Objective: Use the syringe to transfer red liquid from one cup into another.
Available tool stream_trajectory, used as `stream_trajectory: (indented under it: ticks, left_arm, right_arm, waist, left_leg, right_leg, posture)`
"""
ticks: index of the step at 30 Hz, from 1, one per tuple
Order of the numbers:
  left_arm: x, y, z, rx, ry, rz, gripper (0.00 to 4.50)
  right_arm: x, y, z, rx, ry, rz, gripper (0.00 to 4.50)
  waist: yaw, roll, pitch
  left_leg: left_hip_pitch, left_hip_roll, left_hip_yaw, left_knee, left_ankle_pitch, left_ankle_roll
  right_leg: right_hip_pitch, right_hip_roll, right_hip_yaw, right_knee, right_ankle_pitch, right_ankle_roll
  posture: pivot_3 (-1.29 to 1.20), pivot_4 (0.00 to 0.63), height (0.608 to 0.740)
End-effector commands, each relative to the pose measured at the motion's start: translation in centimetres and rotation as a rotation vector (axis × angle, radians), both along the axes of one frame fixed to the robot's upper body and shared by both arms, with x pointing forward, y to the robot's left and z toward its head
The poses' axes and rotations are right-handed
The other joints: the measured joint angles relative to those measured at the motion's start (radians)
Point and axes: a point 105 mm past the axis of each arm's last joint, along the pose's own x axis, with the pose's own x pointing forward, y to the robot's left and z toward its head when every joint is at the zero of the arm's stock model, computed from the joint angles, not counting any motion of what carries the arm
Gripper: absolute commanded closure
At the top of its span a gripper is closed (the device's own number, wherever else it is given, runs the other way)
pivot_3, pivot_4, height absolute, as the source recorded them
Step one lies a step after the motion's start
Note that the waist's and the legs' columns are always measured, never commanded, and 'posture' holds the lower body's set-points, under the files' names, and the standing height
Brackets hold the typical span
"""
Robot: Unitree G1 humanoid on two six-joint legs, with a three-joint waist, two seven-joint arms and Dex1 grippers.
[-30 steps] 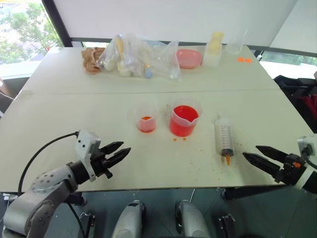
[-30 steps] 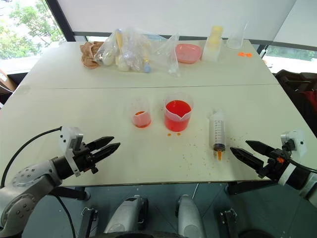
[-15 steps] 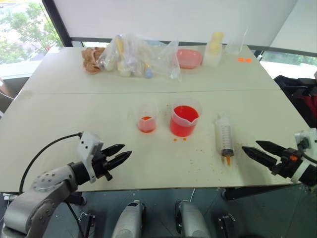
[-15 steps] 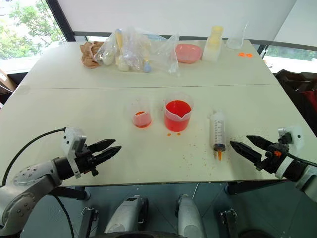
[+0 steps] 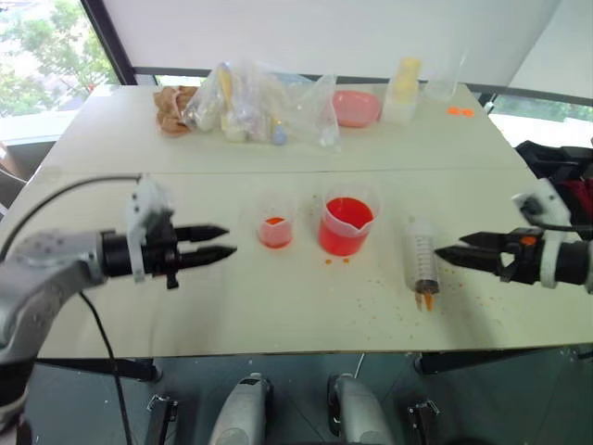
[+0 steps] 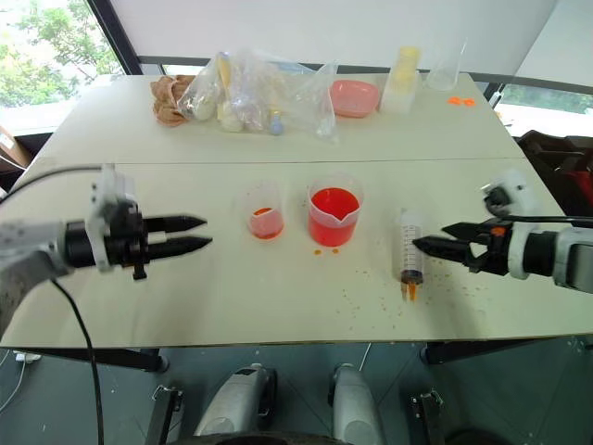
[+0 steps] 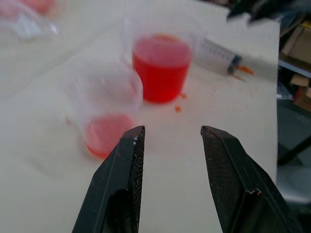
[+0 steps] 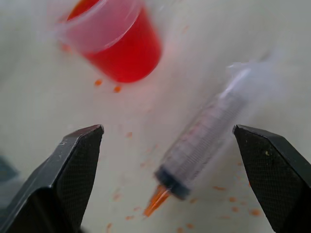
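Both arms have risen from the near edge of the white counter (image 5: 111, 195) and now hover above it. The left gripper (image 5: 222, 243), fingers partly parted and empty, faces the small clear plastic cup (image 5: 274, 222). The right gripper (image 5: 445, 253), spread wide and empty, points at the large clear graduated syringe (image 5: 422, 261) lying beside the spouted clear beaker (image 5: 346, 222) of red liquid (image 5: 346, 211).

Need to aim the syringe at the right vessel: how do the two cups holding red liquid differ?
The spouted beaker is wider, with a pour spout; the small cup is narrower with a pour spout too. The beaker is well filled with red liquid; the small cup holds a shallow layer. The beaker stands nearer the syringe. Both are clear, upright and untouched.
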Motion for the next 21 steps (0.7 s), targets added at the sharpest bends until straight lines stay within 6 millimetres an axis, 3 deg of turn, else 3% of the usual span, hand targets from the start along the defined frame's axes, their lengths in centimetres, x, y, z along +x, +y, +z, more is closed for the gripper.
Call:
stream_trajectory:
  ticks: [1, 10, 19, 21]
  left_arm:
    - [-0.2, -1.1, 0.3, 0.014, -0.01, -0.114, 2.59]
    - [-0.6, -2.8, -0.1, 0.103, -0.069, -0.239, 2.59]
    - [-0.2, -2.6, -2.0, 0.099, -0.047, -0.196, 2.59]
    - [-0.2, -2.4, -2.1, 0.097, -0.046, -0.18, 2.59]
  right_arm:
    - [2.4, -1.2, -0.3, -0.03, 0.038, -0.095, 0.04]
    - [7.6, -1.4, -2.0, -0.042, 0.16, -0.223, 0.04]
    - [10.2, -0.7, -4.3, -0.083, 0.256, -0.264, 0.04]
    - [10.0, -0.7, -4.7, -0.108, 0.274, -0.257, 0.55]
  waist:
    - [-0.01, 0.0, 0.0]
    - [-0.027, 0.0, 0.001]
    - [-0.028, -0.001, 0.0]
    - [-0.028, -0.002, 0.0]
  left_leg:
    - [0.0, 0.0, 0.002, 0.0, 0.0, 0.0]
    - [0.0, 0.0, 0.005, -0.001, 0.0, 0.001]
    - [0.001, 0.0, 0.006, -0.001, 0.0, 0.001]
    - [0.001, 0.0, 0.006, 0.0, 0.0, 0.001]
  right_leg:
    - [0.0, 0.0, 0.002, 0.0, 0.0, 0.0]
    - [-0.003, 0.002, 0.003, 0.001, 0.001, 0.001]
    - [-0.003, 0.002, 0.004, 0.002, 0.004, 0.005]
    - [-0.002, 0.002, 0.004, 0.002, 0.004, 0.006]
  posture:
    - [0.0, 0.15, 0.74]
    - [0.0, 0.15, 0.74]
    - [0.0, 0.15, 0.74]
    - [0.0, 0.15, 0.74]
